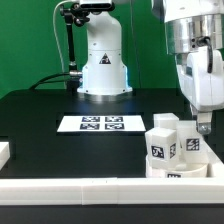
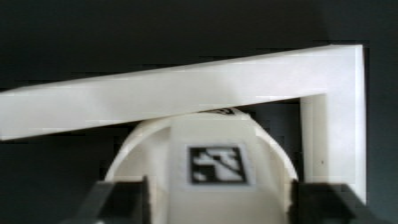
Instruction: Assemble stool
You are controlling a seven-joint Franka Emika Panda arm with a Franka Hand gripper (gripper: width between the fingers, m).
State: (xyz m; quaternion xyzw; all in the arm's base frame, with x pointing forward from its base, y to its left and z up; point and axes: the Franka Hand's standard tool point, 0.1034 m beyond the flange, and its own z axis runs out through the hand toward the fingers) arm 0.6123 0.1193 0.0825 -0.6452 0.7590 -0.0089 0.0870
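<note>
The white stool parts stand bunched in the front corner at the exterior view's right. The round drum seat [image 1: 163, 152] is in front, with the block legs standing up on it. My gripper [image 1: 203, 126] hangs low at one of these legs. In the wrist view a white tagged leg [image 2: 217, 165] fills the gap between my two dark fingers [image 2: 121, 202], which stand wide apart on either side of it. I cannot tell whether they touch it. A third leg is at the back of the bunch.
The marker board [image 1: 100, 124] lies mid-table in front of the robot base [image 1: 103, 70]. White border rails [image 1: 90, 187] run along the front and the right edge, and their corner shows in the wrist view [image 2: 320, 80]. A white piece [image 1: 5, 152] sits at the exterior view's left.
</note>
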